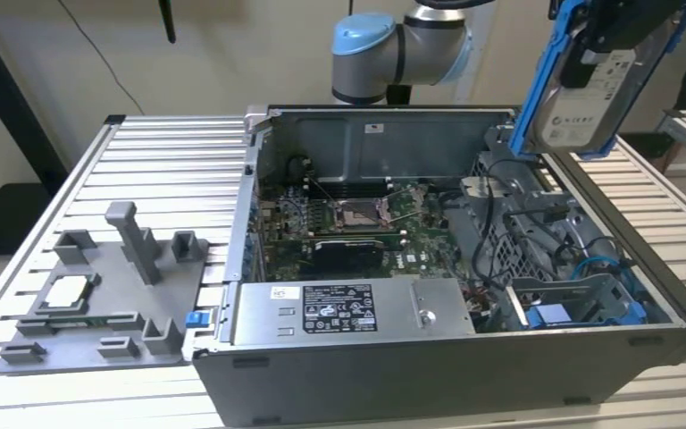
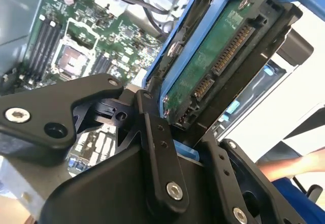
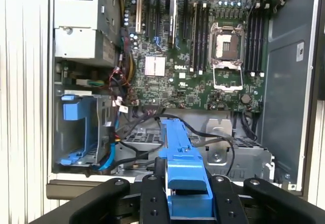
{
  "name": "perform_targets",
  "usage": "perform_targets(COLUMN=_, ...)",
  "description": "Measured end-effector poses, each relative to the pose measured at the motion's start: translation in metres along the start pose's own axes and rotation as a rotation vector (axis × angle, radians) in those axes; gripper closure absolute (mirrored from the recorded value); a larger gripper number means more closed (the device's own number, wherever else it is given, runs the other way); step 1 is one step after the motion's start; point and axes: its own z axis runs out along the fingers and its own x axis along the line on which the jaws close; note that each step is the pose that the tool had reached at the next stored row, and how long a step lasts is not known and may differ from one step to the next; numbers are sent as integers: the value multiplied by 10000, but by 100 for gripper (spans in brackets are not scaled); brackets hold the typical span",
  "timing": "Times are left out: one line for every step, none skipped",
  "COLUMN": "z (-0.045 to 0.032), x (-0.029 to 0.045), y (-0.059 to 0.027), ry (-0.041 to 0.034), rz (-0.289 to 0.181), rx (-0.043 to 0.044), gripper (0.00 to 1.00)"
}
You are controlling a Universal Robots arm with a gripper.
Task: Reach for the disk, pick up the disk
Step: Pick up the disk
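The disk (image 1: 588, 85) hangs upright in the air above the open computer case's far corner on the exterior view's right. Its silver body with a white label sits in a bright blue frame. My gripper (image 1: 617, 31) is shut on its upper end. In the second wrist view the disk (image 2: 216, 64) shows its green circuit-board side and connector, with a black finger (image 2: 155, 132) pressed against the blue frame. In the first wrist view the blue frame edge (image 3: 179, 153) runs between two black fingers (image 3: 152, 193).
The open computer case (image 1: 439, 384) lies on a slatted aluminium table (image 1: 153, 170), with motherboard (image 1: 343, 223), power supply (image 1: 343, 308) and a blue drive bay (image 1: 564, 313) inside. A grey fixture (image 1: 104, 295) holding a small chip stands at the exterior view's left. A person's arm (image 2: 294, 165) is nearby.
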Motion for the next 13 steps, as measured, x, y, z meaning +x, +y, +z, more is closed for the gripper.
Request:
perform_targets(z=0, x=37, y=0, ry=0, rz=0, rx=0, gripper=100)
perform_targets(z=0, x=79, y=1, ry=-1, rz=1, rx=0, gripper=100)
perform_targets(z=0, x=122, y=2, ry=-1, rz=1, rx=0, gripper=100)
perform_targets(z=0, x=164, y=3, ry=-1, rz=1, rx=0, gripper=100)
perform_targets(z=0, x=207, y=3, ry=-1, rz=1, rx=0, gripper=100)
perform_targets(z=0, x=248, y=4, ry=-1, rz=2, rx=0, gripper=100)
perform_targets(z=0, x=288, y=5, ry=0, rz=2, rx=0, gripper=100)
perform_targets(z=0, x=333, y=5, ry=-1, rz=1, rx=0, gripper=100)
perform_targets(z=0, x=378, y=6, ry=-1, rz=1, rx=0, gripper=100)
perform_targets(z=0, x=423, y=7, ry=-1, rz=1, rx=0, gripper=100)
perform_targets(z=0, x=464, y=7, ry=-2, rz=1, rx=0, gripper=100)
perform_targets(z=-1, x=503, y=8, ry=-1, rz=1, rx=0, gripper=100)
perform_targets(z=-1, x=540, y=9, ry=0, rz=1, rx=0, gripper=100)
